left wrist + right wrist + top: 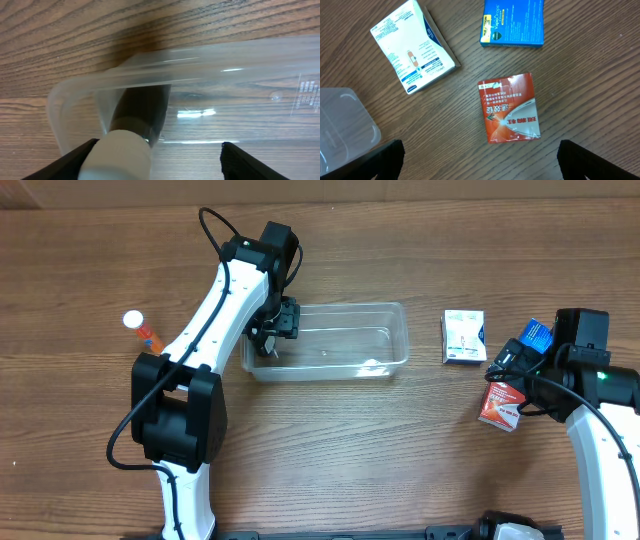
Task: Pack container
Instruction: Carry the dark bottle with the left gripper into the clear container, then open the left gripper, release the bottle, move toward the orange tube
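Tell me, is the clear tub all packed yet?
Barely started. The container looks almost empty; only a white-capped dark thing seems to sit at its end, under the open left gripper. The open right gripper hangs over the red box. That, the white box, blue box and orange tube lie outside.

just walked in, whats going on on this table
Two robot arms are packing a clear container. The left claw is at the container's left end with its fingers spread. Something blurred sits between them that I can't identify. The right claw hovers open above a red box, with a blue box and a white box lying nearby on the table. None of the boxes is in the container yet.
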